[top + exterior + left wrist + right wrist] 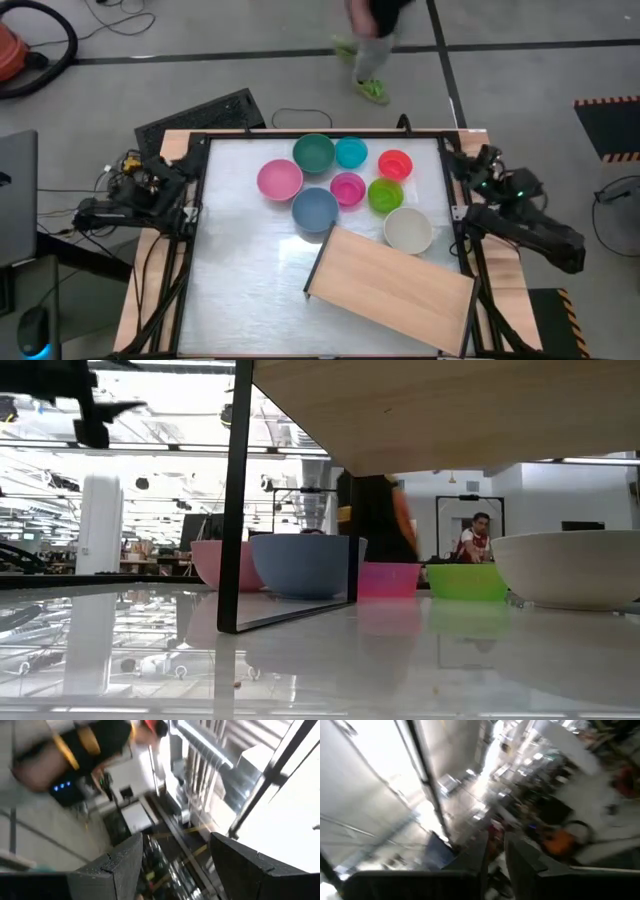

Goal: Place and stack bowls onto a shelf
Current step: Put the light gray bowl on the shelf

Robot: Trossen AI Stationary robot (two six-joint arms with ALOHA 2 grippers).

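I had both arms moving, raised at the table's sides: the left gripper (pixel 172 865) was by the table's left edge, its two dark fingers (pixel 112 870) standing wide apart with nothing between them, and the right gripper (pixel 495 855) was by the table's right edge, fingers nearly together with only a narrow gap, holding nothing. All eight round plastic bowls were on the glossy tabletop (pixel 240 260), clustered upper centre of the overhead frame. Back row, left to right: large teal bowl (pixel 313 153), small cyan bowl (pixel 351 152), small red bowl (pixel 396 164). Next row: large pink bowl (pixel 279 179) left of centre, small magenta bowl (pixel 348 188), small lime green bowl (pixel 385 194). The large blue-grey bowl (pixel 315 208) sat just below the pink and magenta ones, and the large white bowl (pixel 408 229) sat right of centre, just below the lime one. None were stacked. The flat rectangular light-wood shelf board (pixel 395 290) lay tilted in the lower centre-right of the overhead frame, dark thin edge at its left end, nothing on top of it; its upper edge ran just beside the blue-grey and white bowls. In the table-level frame the shelf underside filled the top, with its dark leg (pixel 236 500) upright at left. A person (pixel 372 45) walked on the floor at the top centre, blurred.
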